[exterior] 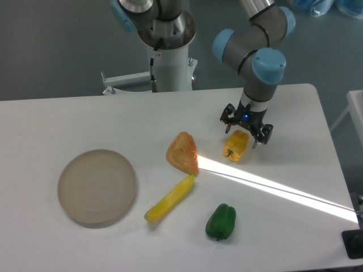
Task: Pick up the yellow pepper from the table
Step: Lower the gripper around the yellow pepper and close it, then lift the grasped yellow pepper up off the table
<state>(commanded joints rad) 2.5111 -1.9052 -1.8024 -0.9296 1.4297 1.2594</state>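
Observation:
The yellow pepper is a small blocky orange-yellow toy lying on the white table, right of centre. My gripper hangs directly over it, pointing down. Its two dark fingers are spread open, one at the pepper's upper left and one at its upper right. The top of the pepper shows between the fingers and is not hidden by them. The fingers do not touch it. The pepper rests on the table.
An orange-brown wedge lies left of the pepper. A long lemon-yellow piece and a green pepper lie nearer the front. A round beige plate sits at the left. The arm's base stands at the back.

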